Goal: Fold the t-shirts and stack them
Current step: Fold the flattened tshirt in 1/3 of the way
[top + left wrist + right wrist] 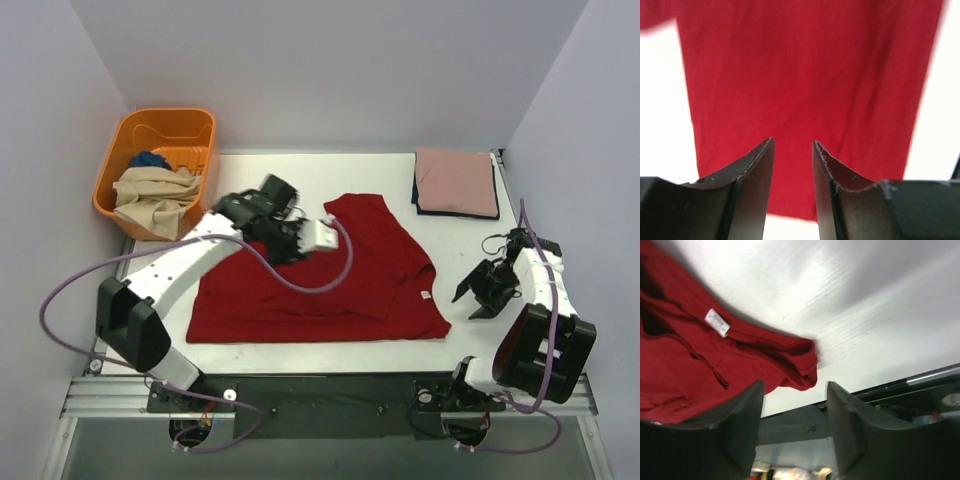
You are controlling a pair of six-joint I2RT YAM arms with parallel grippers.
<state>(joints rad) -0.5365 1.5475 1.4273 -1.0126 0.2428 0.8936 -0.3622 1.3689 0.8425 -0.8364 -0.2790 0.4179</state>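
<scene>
At the middle of the frame in the top view, the dark red shirt (330,290) lies on the white table (300,170). Its lower hem runs along the left and its near side is doubled over onto the body, so I'd say the fold is partly made but not finished. A small white label (717,322) shows on the folded-over cloth towards the right.

The left gripper (792,145) hangs above the upper left part of the shirt. Its jaws stand apart with nothing between them, and red cloth fills its wrist view below. It looks placed to come down on the fabric for the next pinch or to smooth it.

The right gripper (794,383) sits off the cloth at centre right, just beyond the shirt's right corner. Its jaws are spread as well and hold nothing. It seems to be waiting near that corner to take it.

Upper right, a pink shirt (456,180) rests folded on a navy shirt (417,200), squared off as the finished stack and well apart from the work. Upper left, an orange basket (130,130) holds a crumpled beige shirt (150,195) and a blue shirt (150,158), presumably the ones not yet done.

The tabletop is smooth and matte, and the cloth should slide on it easily. Pale, bare walls close in on three sides. A metal rail (330,395) along the bottom edge carries both arm bases.
</scene>
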